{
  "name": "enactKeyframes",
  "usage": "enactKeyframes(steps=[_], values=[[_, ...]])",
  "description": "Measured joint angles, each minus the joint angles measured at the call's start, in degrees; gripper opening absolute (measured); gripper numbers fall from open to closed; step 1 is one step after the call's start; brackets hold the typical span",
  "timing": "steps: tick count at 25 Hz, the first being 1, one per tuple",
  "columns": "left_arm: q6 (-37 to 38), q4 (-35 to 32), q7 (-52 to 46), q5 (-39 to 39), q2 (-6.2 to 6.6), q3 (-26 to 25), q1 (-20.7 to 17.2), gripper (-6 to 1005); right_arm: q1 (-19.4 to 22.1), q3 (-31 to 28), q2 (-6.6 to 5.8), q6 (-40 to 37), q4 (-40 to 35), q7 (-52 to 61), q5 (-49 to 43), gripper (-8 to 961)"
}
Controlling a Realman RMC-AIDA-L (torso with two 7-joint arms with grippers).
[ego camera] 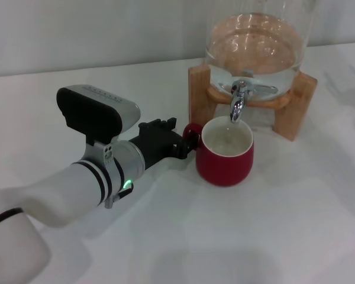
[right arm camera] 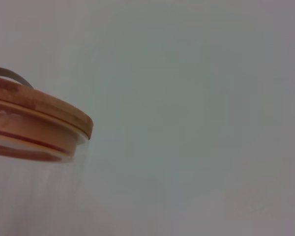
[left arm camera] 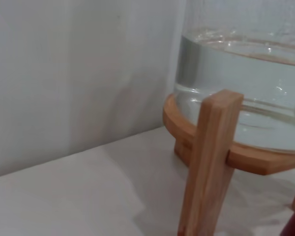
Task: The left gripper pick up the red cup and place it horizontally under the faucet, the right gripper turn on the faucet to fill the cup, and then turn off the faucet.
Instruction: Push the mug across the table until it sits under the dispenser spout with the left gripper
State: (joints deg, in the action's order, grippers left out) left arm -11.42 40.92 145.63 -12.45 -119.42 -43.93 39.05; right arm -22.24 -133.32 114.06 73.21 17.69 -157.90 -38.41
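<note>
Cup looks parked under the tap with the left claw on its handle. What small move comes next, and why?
Probably draw the open left gripper back, away from the cup's handle. The rounded dark-red ceramic cup stands upright on the white table, its mouth beneath the spout, and the black two-fingered left gripper is at its handle. No stream shows.

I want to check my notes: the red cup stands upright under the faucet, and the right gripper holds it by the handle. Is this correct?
Not quite. In the head view the left gripper, not the right, is at the red cup's handle, part open and not holding it. The cup does stand upright under the faucet.
</note>
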Motion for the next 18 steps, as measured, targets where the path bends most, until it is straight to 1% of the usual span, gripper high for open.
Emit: enactKeyframes(steps=[7, 18], values=[[0.3, 2.35, 0.0, 3.33, 0.14, -1.4, -3.12, 546, 0.08, 0.0, 0.04, -0.04, -0.01, -0.04, 0.0, 674], [0.19, 4.05, 0.01, 5.5, 0.16, -1.67, -5.62, 547, 0.27, -0.01, 0.11, -0.48, -0.01, -0.04, 0.0, 674]])
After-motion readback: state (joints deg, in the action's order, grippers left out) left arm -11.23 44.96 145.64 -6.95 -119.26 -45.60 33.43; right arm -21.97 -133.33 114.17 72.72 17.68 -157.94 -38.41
